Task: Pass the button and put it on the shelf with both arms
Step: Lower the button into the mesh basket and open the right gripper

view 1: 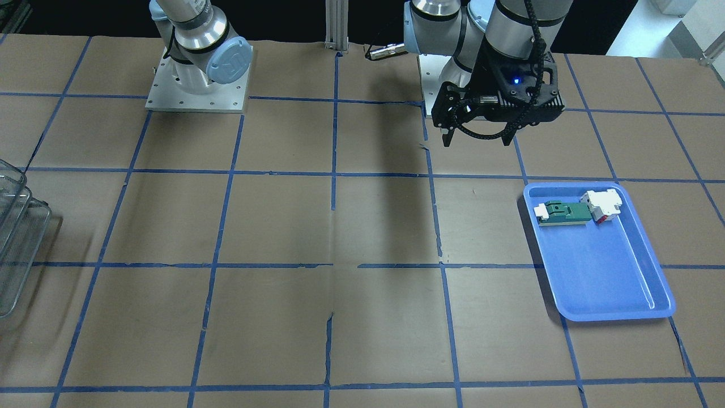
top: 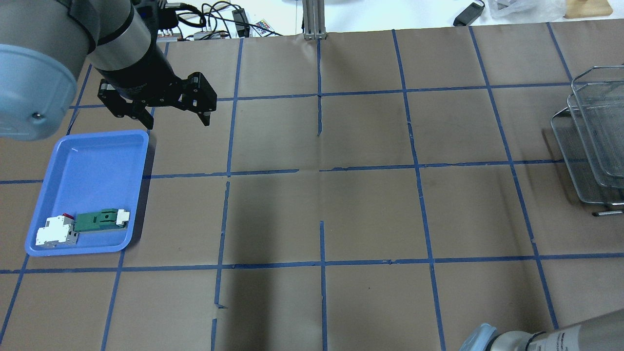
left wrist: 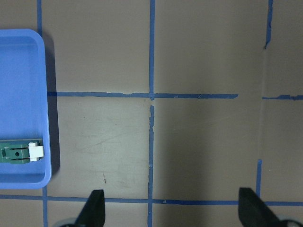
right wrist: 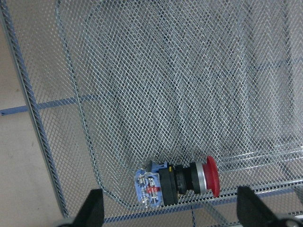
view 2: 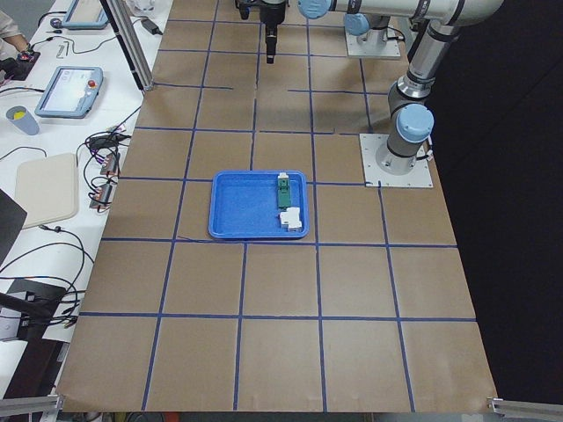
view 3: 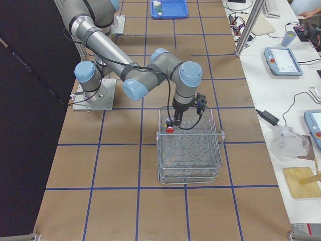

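The button [right wrist: 180,182], red cap on a black body, lies on its side on the mesh of the grey wire shelf [right wrist: 165,85], near a rounded corner. My right gripper [right wrist: 173,213] is open, with its fingers above the button and not touching it. In the exterior right view the right gripper [view 3: 173,123] hangs over the back left corner of the shelf's [view 3: 190,150] top tier, with the red cap [view 3: 170,130] just below it. My left gripper [top: 178,119] is open and empty above the table beside the blue tray [top: 87,170].
The blue tray [view 1: 600,266] holds a green-and-white block [view 1: 561,212] and a white-and-red block [view 1: 601,205] at one end. The shelf [top: 594,136] stands at the table's right edge in the overhead view. Blue tape lines grid the brown table.
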